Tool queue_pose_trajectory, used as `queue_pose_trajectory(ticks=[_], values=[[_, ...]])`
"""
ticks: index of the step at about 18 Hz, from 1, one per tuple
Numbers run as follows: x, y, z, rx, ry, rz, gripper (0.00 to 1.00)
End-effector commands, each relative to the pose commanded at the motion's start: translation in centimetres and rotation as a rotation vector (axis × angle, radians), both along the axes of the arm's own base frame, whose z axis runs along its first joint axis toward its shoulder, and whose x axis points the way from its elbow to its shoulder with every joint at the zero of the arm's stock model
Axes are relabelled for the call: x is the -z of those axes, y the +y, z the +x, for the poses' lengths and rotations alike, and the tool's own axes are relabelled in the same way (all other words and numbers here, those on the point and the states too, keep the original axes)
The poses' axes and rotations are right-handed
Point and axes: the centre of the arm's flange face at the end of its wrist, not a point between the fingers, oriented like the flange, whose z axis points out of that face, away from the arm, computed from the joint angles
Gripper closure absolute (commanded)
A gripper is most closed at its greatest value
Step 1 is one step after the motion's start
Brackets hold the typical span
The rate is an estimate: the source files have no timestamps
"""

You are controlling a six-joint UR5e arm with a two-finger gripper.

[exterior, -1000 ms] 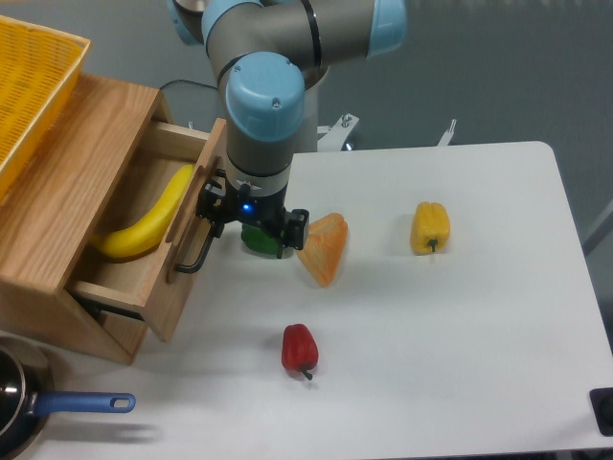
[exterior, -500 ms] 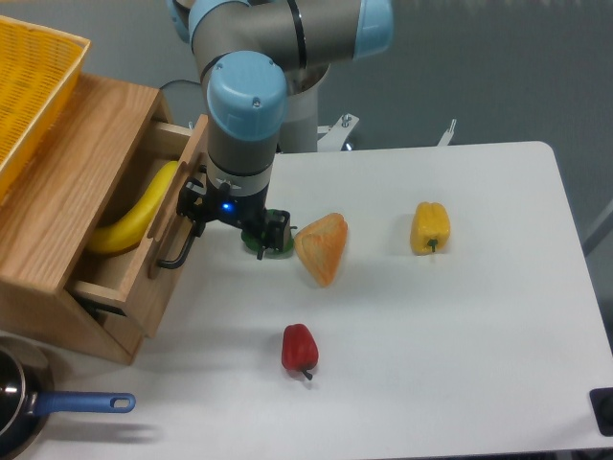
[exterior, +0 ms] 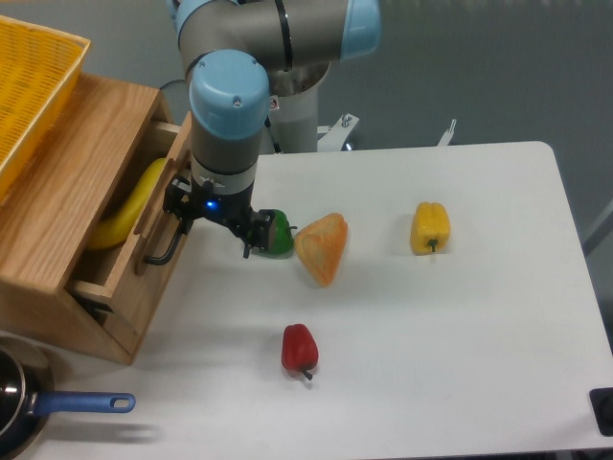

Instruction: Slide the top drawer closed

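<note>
Top drawer partly closed, a gap remaining.
From above: the top drawer (exterior: pixel 144 244) juts slightly from its cabinet (exterior: pixel 57 206), banana (exterior: pixel 129 206) inside; the claw (exterior: pixel 206 216) presses its front, fingers open.

The grey arm (exterior: pixel 251 24) has pale blue joint caps, a black wrist and a small blue light.

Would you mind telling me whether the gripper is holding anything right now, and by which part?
Nothing is visibly held. The gripper is beside the top drawer's front panel and black bar handle; its fingers are open.
</note>
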Motion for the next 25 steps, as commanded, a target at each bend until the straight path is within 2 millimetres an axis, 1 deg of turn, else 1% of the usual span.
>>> queue_pose_trajectory(ticks=[2, 12, 15, 17, 21, 25], values=[[-0.1, 0.3, 0.7, 0.011, 0.001, 0.001, 0.00], [-0.3, 1.0, 2.5, 0.029, 0.002, 0.003, 0.00], [-0.3, 1.1, 2.7, 0.033, 0.000, 0.001, 0.00], [-0.4, 1.3, 3.4, 0.039, 0.003, 0.002, 0.00], [-0.4, 1.4, 3.6, 0.040, 0.001, 0.003, 0.00], [-0.9, 1.4, 4.3, 0.051, 0.007, 0.010, 0.00]])
